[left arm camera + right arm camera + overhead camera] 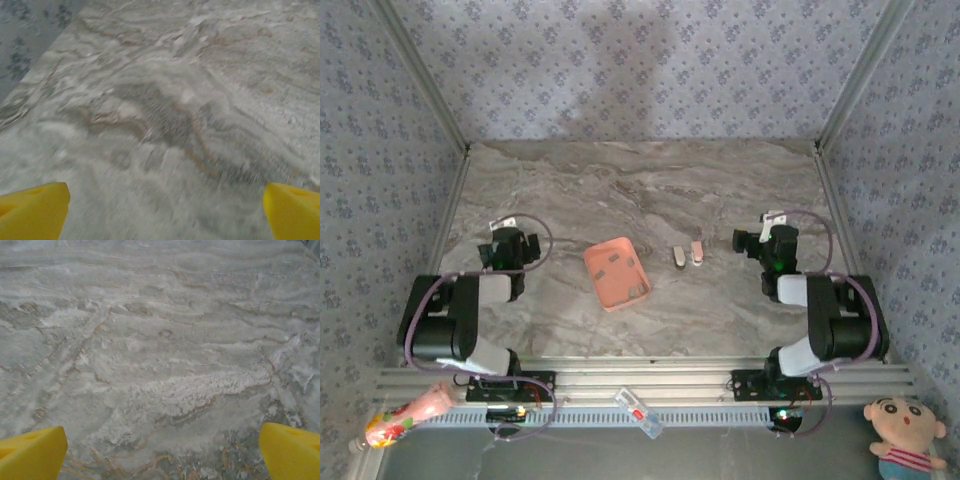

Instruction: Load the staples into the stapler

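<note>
Top external: you see staples (611,259) in pink tray (597,279), stapler (687,255) near it. Left claw (162,215), right claw (162,452) both released, spread wide over table (165,100).

Left pincer (165,217) spread wide above marble table (190,90); patterned wall (25,35) upper left corner.

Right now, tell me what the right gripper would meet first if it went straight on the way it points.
Probably the grey-veined marble tabletop: the open right gripper tilts down at bare stone, nothing lying ahead in its wrist view, though depth is unclear.
</note>
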Robot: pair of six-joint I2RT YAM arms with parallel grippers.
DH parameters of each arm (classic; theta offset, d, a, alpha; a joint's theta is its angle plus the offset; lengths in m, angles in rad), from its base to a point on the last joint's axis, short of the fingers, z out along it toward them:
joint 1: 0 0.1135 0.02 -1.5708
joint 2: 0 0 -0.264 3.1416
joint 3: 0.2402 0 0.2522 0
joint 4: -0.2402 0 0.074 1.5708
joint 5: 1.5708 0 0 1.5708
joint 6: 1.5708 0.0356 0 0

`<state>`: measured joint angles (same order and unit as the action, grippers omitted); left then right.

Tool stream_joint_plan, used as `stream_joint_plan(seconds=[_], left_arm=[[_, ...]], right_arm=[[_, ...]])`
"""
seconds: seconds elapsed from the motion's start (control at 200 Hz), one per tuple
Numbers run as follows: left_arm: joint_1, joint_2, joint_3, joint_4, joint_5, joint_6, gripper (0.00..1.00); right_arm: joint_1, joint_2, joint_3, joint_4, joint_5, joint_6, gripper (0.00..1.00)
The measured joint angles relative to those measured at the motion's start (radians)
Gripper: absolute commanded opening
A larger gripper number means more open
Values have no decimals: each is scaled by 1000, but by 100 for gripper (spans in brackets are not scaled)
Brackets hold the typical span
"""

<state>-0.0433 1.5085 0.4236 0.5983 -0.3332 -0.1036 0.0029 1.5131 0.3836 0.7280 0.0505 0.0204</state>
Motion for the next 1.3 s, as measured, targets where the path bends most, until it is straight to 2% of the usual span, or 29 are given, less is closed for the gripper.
stream_joint_plan(seconds=[0.07,0.28,0.645,1.299], left_arm=[[23,20,-32,134,37,6,99],[48,25,-45,216,81,10,99],[23,25,-45,229,86,32,98],[24,25,-45,229,87,33,99]], right_arm=[[-21,19,-27,43,16,1,100],[-40,21,-31,111,40,0,100],[-39,21,-19,111,-21,-29,100],[-39,21,-18,110,-29,-30,100]])
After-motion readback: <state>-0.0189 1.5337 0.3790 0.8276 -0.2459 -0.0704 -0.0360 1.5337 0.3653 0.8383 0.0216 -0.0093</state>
